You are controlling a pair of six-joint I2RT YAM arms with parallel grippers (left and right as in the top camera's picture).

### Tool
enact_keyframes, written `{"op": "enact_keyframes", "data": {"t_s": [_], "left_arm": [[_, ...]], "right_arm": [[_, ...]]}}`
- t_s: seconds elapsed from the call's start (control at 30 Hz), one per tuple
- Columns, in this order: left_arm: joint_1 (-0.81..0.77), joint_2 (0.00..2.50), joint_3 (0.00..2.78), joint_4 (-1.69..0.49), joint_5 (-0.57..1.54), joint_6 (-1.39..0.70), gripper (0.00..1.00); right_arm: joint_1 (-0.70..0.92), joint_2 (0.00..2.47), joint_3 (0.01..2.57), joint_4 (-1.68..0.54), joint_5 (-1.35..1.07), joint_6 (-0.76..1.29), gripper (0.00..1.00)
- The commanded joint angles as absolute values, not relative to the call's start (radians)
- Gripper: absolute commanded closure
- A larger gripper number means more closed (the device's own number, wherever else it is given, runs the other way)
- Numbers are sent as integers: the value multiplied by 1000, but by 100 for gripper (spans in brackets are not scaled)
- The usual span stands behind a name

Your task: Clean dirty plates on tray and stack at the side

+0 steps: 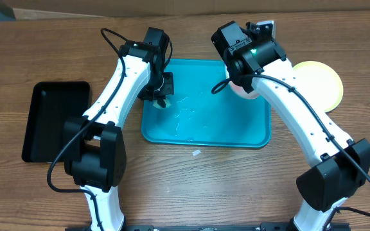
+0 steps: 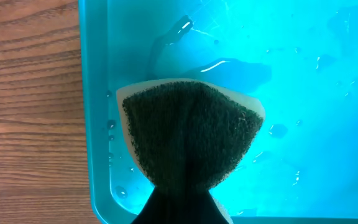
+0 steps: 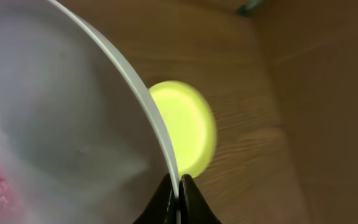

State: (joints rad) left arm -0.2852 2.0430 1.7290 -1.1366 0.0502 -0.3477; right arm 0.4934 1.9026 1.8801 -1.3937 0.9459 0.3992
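Though the yellow plate point(image 1: 323, 83) sits aside, the right tool point(image 3: 179, 190) clamps a smeared white plate point(image 3: 61, 124), the left tool point(image 1: 161, 96) pinching the sponge point(image 2: 188, 134).

Wet turquoise tray point(image 1: 204, 125) mid-table; pale yellow-green plate point(image 1: 323, 80) flat beside it; whitish plate point(image 3: 61, 112) tilted in right tool point(image 3: 179, 185).

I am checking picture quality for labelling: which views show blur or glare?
Overhead: sharp, pale wet glints on the tray. Left wrist: sponge crisp, tray oversaturated with bright reflections. Right wrist: held plate hazy, yellow plate blurred, table dim.
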Motion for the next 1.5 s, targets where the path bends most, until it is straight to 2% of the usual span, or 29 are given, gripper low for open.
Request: {"op": "enact_keyframes", "data": {"t_s": [0.0, 0.23, 0.83, 0.93, 1.23, 1.4, 1.47], "left_arm": [[-282, 2050, 1736, -1135, 72, -356, 96], [-282, 2051, 1736, -1132, 72, -356, 96], [-282, 2051, 1736, -1132, 72, -355, 96], [-282, 2051, 1736, -1132, 72, -355, 96], [-282, 2051, 1736, -1140, 72, -350, 96], [-282, 2052, 1736, -1136, 72, -351, 96], [-282, 2053, 1736, -1131, 72, -351, 96]], "right_arm": [[514, 1874, 1914, -1411, 1233, 383, 96], [585, 1874, 1914, -1420, 1322, 260, 96], [628, 1874, 1914, -1411, 1316, 262, 96], [604, 1874, 1913, -1378, 1112, 262, 96], [374, 1874, 1825, -1195, 189, 345, 96], [303, 1874, 1661, -1026, -103, 344, 96], [301, 1874, 1587, -963, -136, 345, 96]]}}
